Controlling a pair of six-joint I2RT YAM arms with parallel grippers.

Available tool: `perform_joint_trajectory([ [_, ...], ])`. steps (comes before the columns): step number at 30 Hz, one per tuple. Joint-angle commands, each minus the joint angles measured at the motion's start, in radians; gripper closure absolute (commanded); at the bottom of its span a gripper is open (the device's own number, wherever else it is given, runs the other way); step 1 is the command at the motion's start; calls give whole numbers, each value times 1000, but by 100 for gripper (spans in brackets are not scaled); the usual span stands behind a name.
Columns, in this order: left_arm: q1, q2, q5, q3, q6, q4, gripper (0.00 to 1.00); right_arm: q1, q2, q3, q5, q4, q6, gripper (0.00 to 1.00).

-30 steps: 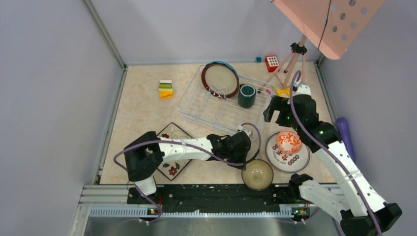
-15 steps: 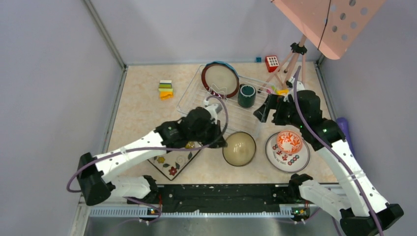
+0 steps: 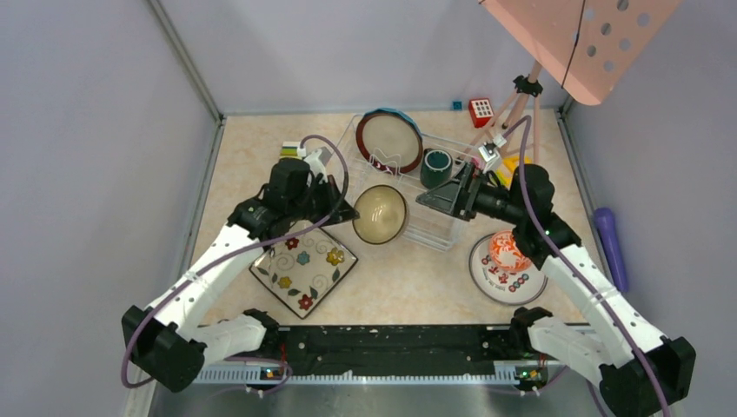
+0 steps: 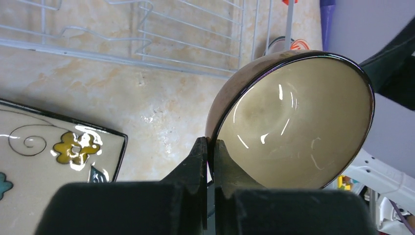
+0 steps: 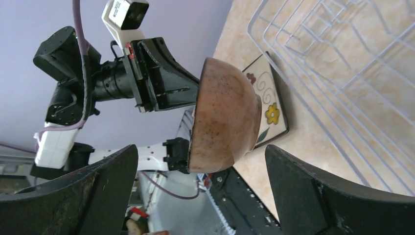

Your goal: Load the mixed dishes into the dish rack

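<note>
The left gripper (image 4: 207, 147) is clamped on the rim of the tan bowl (image 3: 380, 214), one finger inside the lip and one outside, as the left wrist view shows. The bowl is tipped on its side, its glossy cream inside turned toward the left arm and its speckled brown underside toward the right arm. In the overhead view it is held at the 7 o'clock corner of the dish rack (image 3: 343, 174), overlapping the rack's near-left wire edge. The right gripper (image 3: 443, 193) sits at 3 o'clock from the bowl, above the rack's wires, with its fingers spread wide and nothing between them; its wrist view looks at the bowl's underside between the two fingers. At the rack's 12 o'clock end the brown-rimmed cream plate (image 3: 389, 141) stands on edge in the dividers, a blue rim showing just behind it. The teal mug (image 3: 436, 163) stands upside down in the rack at 4 o'clock from that plate. The square floral plate (image 3: 304, 265) lies flat on the table at 8 o'clock from the bowl, near the rack. At 4 o'clock from the rack, the white red-marked plate (image 3: 508, 280) lies flat with the red-white bowl (image 3: 507, 250) on it, partly hidden by the right arm.
</note>
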Motion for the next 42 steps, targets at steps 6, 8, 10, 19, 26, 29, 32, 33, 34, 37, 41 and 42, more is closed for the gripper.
perform_joint_trajectory([
  [6,83,36,274,70,-113,314,100,3,36,-72,-69,350,219,1],
  [8,93,45,296,73,-132,337,100,11,49,-79,-77,377,237,1],
  [10,105,52,316,72,-153,364,100,21,60,-78,-72,373,233,1],
  [19,127,60,370,64,-200,447,100,62,90,-82,-28,334,202,1],
  [26,127,66,381,54,-212,465,100,86,100,-77,-25,369,211,1],
  [29,126,65,374,54,-208,456,100,88,99,-72,-28,372,210,1],
  [32,126,69,372,53,-201,448,100,91,102,-69,-27,376,214,1],
  [33,126,69,372,51,-201,447,100,91,103,-69,-27,383,219,1],
  [34,126,71,370,51,-200,446,100,93,104,-70,-27,391,222,1],
  [37,126,74,369,48,-199,446,100,102,112,-61,-23,394,220,1],
  [41,126,79,367,48,-194,440,100,113,120,-37,-17,360,206,1],
  [42,126,79,365,48,-192,440,100,114,120,-36,-12,356,208,2],
])
